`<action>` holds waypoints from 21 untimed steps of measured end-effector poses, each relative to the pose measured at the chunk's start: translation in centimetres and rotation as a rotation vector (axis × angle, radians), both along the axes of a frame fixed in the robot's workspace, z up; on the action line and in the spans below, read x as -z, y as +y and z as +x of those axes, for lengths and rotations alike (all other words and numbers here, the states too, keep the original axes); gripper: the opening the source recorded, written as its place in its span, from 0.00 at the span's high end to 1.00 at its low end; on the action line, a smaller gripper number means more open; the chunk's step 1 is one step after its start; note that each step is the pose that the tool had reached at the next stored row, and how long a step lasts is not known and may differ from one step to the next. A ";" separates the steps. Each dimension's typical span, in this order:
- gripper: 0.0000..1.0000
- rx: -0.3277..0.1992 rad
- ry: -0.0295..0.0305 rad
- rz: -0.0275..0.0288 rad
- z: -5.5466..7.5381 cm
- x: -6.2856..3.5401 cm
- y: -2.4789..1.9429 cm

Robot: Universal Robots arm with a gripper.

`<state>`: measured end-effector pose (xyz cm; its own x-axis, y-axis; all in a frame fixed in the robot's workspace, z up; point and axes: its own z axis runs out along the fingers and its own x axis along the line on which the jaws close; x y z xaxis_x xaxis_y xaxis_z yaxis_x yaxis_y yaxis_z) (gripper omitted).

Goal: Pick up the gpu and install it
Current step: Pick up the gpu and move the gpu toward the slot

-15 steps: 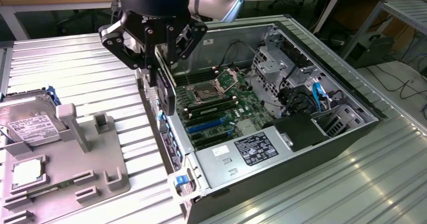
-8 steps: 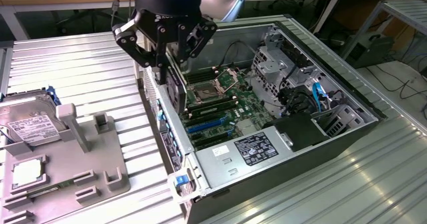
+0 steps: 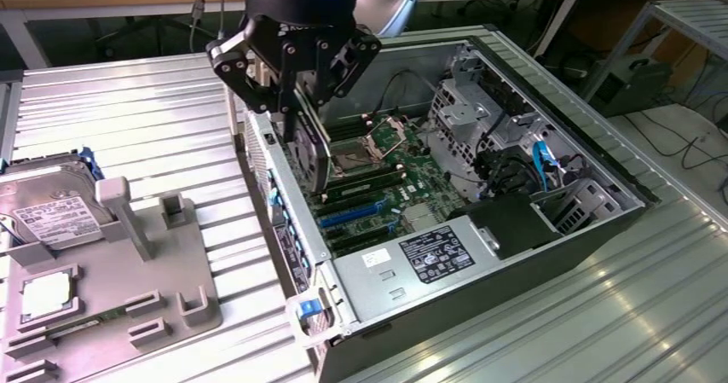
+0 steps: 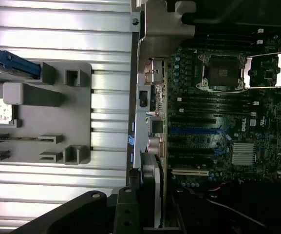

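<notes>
My gripper (image 3: 298,110) is shut on the gpu (image 3: 313,148), a thin dark card hanging edge-down over the open computer case (image 3: 569,144). The card's lower edge hovers above the motherboard (image 3: 393,178), near the case's rear wall and a little short of the blue slots (image 3: 355,215). The wrist view shows the gpu (image 4: 159,190) edge-on between the fingers (image 4: 128,214), its metal bracket side lying along the case's rear panel (image 4: 147,112). The blue slot (image 4: 198,131) lies just beyond it on the board.
A grey parts fixture (image 3: 136,298) sits at the exterior view's left on the ribbed metal table, holding a hard drive (image 3: 51,204) and a square CPU chip (image 3: 48,293). Drive cages, cables and a power supply (image 3: 438,255) fill the rest of the case.
</notes>
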<state>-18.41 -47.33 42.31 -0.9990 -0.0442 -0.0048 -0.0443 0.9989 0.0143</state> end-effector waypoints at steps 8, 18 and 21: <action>0.72 0.000 0.0000 0.0000 1.3 0.00 0.00; 0.72 0.000 0.0000 0.0000 2.6 0.00 0.00; 0.72 0.000 0.0000 0.0000 3.1 0.00 0.00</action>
<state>-15.33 -47.33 42.31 -0.9990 -0.0443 -0.0049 -0.0444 0.9989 0.0142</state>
